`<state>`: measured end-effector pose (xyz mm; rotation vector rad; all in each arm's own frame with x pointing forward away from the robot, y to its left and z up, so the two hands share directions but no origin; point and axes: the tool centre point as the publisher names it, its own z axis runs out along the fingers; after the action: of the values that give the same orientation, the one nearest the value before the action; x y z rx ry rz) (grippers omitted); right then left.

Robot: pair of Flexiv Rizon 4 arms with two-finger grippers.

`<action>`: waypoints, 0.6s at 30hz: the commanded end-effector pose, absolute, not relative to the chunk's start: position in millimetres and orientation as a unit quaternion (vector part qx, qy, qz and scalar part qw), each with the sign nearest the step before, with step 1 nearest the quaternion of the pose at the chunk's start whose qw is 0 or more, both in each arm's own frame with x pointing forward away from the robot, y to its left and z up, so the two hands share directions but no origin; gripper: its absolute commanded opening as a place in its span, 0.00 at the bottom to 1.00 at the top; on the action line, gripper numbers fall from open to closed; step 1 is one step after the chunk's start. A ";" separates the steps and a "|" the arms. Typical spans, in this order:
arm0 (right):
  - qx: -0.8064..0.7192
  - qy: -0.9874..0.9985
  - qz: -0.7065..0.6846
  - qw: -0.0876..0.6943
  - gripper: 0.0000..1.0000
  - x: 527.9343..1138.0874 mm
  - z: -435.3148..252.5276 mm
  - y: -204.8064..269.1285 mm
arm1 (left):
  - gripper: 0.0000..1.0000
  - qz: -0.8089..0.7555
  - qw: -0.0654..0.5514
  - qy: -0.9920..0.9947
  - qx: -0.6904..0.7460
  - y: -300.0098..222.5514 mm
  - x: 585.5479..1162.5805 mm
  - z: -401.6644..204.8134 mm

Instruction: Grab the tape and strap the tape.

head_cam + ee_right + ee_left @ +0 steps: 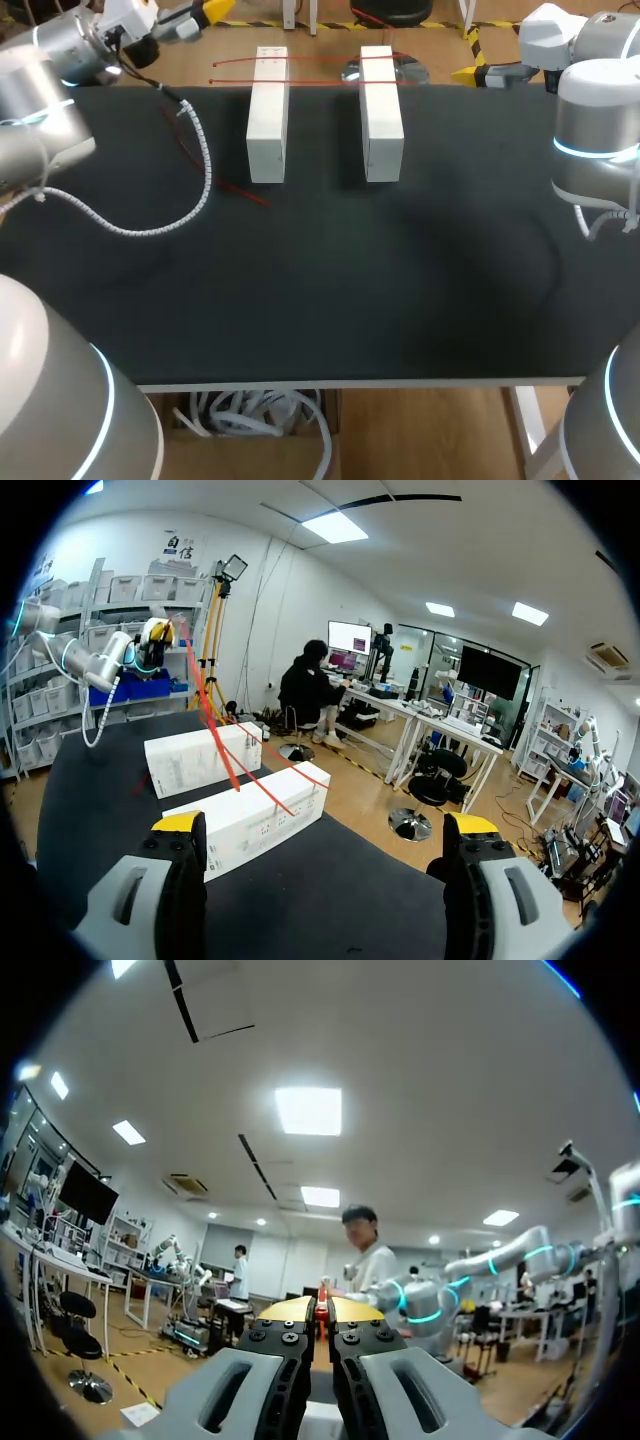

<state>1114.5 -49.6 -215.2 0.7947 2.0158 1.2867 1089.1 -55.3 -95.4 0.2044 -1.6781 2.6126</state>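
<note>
Two white blocks stand side by side at the table's far end, the left block (267,115) (200,760) and the right block (381,112) (245,825). A thin red tape (300,60) (215,730) runs in two lines over their far ends. From there it rises to my left gripper (218,9) (321,1310), which hangs above the far left corner. That gripper is shut on the tape's end (321,1308), red between its yellow tips. My right gripper (468,70) (325,825) stands open and holds nothing, beyond the right block at the far edge.
Another stretch of red tape (225,180) lies slack on the black table (400,280), left of the left block. My left arm's white coiled cable (190,200) droops onto the table there. The table's far edge runs just behind the blocks.
</note>
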 end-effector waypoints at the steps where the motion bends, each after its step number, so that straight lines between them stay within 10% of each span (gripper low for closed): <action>1: 0.300 0.762 0.486 0.306 1.00 1114.3 -215.4 -49.7 | 0.00 0.842 0.012 -0.535 0.062 -58.8 1089.9 -94.0; 18: 0.300 0.762 0.486 0.306 1.00 1114.3 -215.4 -49.7 | 0.00 0.847 0.000 -0.526 0.077 -57.6 1088.8 -87.5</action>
<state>1114.5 -49.6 -215.2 0.7947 2.0158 1.2867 1093.3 -56.7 -89.4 0.2265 -1.6456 2.6571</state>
